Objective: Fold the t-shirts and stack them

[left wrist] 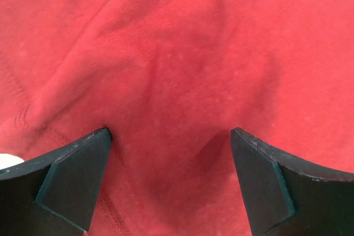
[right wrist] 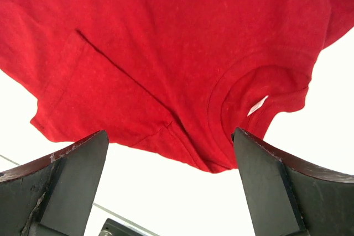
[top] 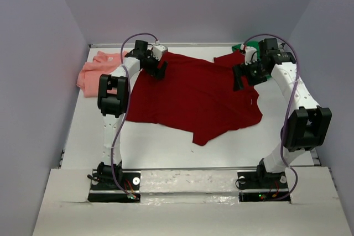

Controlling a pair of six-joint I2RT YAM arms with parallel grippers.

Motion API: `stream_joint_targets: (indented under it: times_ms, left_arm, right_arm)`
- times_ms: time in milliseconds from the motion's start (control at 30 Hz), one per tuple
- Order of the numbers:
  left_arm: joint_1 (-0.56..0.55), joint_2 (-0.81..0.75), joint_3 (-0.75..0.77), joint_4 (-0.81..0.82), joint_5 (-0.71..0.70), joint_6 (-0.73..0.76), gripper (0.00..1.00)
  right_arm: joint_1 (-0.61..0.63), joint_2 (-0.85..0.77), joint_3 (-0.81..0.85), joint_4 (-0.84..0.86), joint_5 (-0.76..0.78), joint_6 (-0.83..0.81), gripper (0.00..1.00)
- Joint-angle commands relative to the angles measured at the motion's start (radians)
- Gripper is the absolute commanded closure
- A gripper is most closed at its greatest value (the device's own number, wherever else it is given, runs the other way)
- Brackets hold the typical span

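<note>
While the dark red t-shirt [top: 193, 98] lies spread and rumpled mid-frame on the surface [top: 166, 150], left jaws and right jaws hang wide, empty, over its upper corners. Advised: pinch edge cloth squarely, lift both sides together. Pink t-shirt [top: 94, 73]: upper left.

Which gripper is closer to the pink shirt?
Left. The left gripper is over the dark red shirt at its edge nearest the pink shirt; the right gripper is at the opposite edge.

No readable text — the pictures show none.
</note>
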Motion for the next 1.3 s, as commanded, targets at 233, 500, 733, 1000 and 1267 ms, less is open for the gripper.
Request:
stream_joint_targets:
  times_ms: [233, 500, 733, 1000, 1267]
  left_arm:
    - [-0.004, 0.055, 0.130, -0.213, 0.040, 0.005, 0.03]
    - [0.045, 0.043, 0.166, -0.221, -0.171, -0.061, 0.02]
    - [0.089, 0.017, 0.164, -0.215, -0.391, -0.090, 0.01]
    - [0.117, 0.037, 0.242, -0.269, -0.419, -0.110, 0.01]
    - [0.100, -0.124, 0.207, -0.223, -0.325, -0.121, 0.01]
  right_arm:
    - [-0.007, -0.075, -0.072, 0.011, 0.012, 0.026, 0.00]
    - [-0.007, -0.131, -0.082, -0.004, 0.013, 0.020, 0.00]
    - [-0.007, -0.213, -0.095, -0.029, 0.004, 0.012, 0.00]
    - [-0.007, -0.231, -0.117, -0.037, -0.005, 0.002, 0.00]
    - [-0.007, -0.233, -0.146, -0.024, -0.013, -0.003, 0.00]
